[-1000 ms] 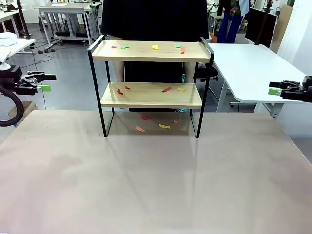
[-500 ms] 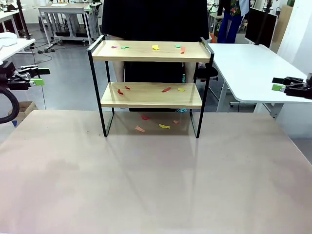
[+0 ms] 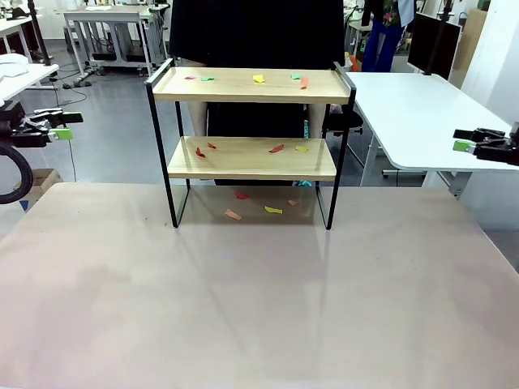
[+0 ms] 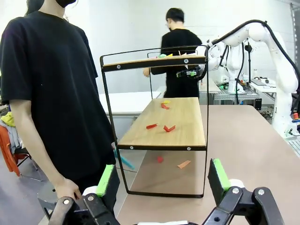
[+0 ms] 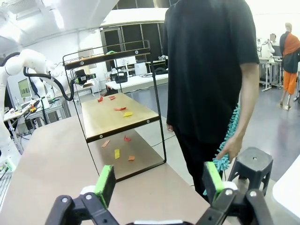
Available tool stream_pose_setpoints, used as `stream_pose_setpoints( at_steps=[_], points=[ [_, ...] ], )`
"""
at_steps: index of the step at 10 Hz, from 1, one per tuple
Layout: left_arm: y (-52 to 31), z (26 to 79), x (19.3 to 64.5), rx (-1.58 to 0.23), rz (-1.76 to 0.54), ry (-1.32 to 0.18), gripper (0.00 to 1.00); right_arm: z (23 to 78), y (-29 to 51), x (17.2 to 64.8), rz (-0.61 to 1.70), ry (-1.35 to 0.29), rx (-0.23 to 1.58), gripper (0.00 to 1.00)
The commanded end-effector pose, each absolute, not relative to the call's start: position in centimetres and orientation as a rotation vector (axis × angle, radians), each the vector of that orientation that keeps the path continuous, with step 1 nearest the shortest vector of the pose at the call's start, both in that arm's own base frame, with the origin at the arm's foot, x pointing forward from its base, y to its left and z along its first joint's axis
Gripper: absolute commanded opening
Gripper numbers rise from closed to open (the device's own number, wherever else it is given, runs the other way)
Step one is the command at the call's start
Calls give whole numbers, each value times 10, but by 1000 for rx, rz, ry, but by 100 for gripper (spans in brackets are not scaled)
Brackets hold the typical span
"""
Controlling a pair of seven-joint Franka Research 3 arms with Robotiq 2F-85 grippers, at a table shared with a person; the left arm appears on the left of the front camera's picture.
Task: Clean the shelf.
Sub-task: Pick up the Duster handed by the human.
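Shelf (image 3: 243, 164): scraps (image 3: 276, 148) strewn on both boards. Left gripper (image 3: 65, 126), right gripper (image 3: 464, 140): jaws held apart, empty. Risk: frame could be tipped if pushed by an arm.

A grey floor (image 3: 113, 154) is seen beyond the beige table (image 3: 259, 308), with a white table (image 3: 405, 113) set at the right and a metal-framed bench (image 3: 105, 16) farther back. A black stool (image 5: 253, 161) is placed on the floor. A white wall (image 4: 131, 28) is seen, and ceiling lamps (image 5: 58, 18) are lit.
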State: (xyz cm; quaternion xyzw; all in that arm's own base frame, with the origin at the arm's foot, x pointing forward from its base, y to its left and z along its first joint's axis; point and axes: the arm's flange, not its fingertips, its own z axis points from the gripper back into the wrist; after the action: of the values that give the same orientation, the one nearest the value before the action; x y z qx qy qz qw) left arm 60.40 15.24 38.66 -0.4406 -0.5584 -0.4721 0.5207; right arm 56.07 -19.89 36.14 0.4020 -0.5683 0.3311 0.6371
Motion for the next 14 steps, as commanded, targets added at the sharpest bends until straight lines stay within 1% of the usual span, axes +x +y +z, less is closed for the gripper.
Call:
stream_pose_setpoints(
  at_steps=[1,14],
  points=[
    [153,387,604,-1042,-1146,-1346,100,363,-199,561,757,-1299,912,100],
    [153,387,604,-1042,-1146,-1346,100,363,-199,561,757,-1299,912,100]
  ],
)
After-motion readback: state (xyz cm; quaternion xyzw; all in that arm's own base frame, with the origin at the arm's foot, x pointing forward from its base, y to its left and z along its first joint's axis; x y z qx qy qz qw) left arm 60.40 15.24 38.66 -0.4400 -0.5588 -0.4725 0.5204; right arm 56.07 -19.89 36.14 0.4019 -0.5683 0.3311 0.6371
